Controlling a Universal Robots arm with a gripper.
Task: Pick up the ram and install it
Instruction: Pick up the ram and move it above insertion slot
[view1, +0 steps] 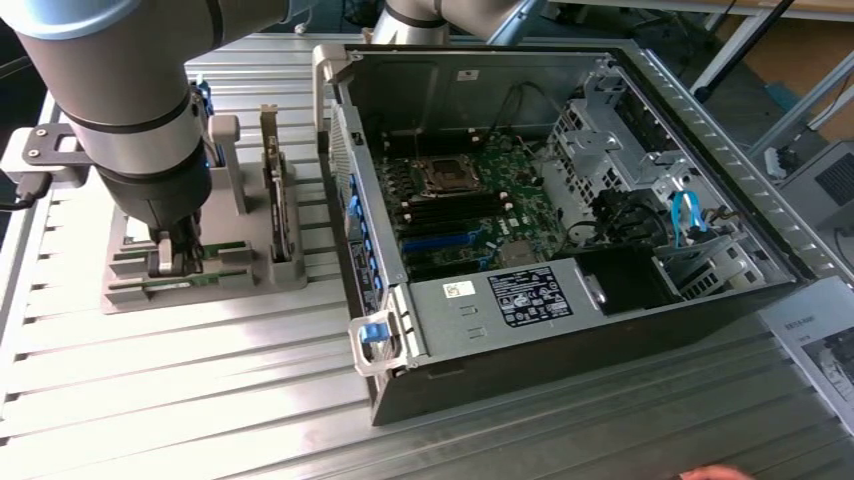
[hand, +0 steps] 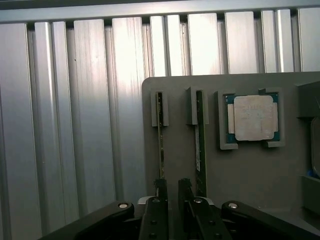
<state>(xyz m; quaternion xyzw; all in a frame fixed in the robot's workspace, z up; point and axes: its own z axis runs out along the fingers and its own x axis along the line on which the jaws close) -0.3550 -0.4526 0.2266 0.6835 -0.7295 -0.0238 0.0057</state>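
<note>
Ram (hand: 160, 145): stands on edge in the gray holder (hand: 240, 170) slot farthest from the processor chip (hand: 252, 117).
Fingers (hand: 161, 190): apart, empty, at that ram's end.
Handling: likely light, stiff, fragile; pinch flat faces mid-length.

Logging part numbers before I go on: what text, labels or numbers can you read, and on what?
No text reads clearly.
Black label on the power supply: print too small.
White sticker beside it: too small.
Pale tag on the computer case wall: too small.
Processor chip: faint marks, blurred.
Paper sheet at the exterior view's right: blurred.
</note>
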